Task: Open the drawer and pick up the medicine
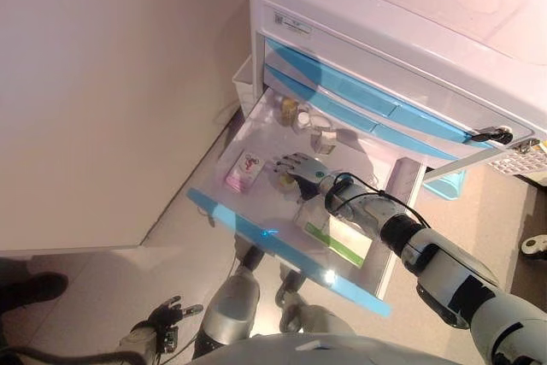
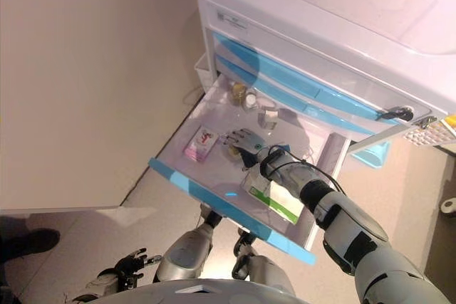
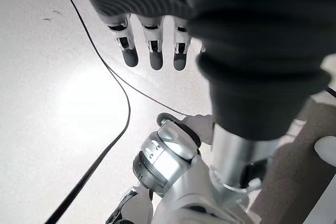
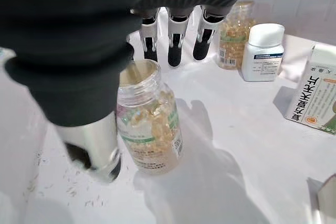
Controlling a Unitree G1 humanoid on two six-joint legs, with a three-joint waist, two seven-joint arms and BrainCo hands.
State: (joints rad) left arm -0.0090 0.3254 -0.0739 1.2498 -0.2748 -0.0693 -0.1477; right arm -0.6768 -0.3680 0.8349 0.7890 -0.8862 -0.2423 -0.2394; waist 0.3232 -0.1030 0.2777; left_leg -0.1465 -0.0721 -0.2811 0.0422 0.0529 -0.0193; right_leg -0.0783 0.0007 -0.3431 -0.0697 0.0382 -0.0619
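Note:
The white drawer (image 1: pixel 256 132) with a blue front (image 1: pixel 282 250) stands pulled out. My right hand (image 1: pixel 301 168) is inside it, over a clear bottle of yellow capsules (image 4: pixel 152 129). In the right wrist view the bottle stands upright between the thumb (image 4: pixel 100 150) and the straight fingers (image 4: pixel 176 45), with the thumb against its side. A pink box (image 1: pixel 244 170) lies left of the hand, and a green-and-white box (image 1: pixel 338 237) lies under the forearm. My left hand (image 1: pixel 162 318) hangs low by the floor, fingers relaxed and empty.
At the drawer's back stand another capsule bottle (image 4: pixel 234 35), a white bottle (image 4: pixel 264 51) and a small box (image 4: pixel 315 93). Closed blue-fronted drawers (image 1: pixel 359 96) sit above, with a key (image 1: pixel 491 135) at the right. A person's shoe (image 1: pixel 34 288) shows at left.

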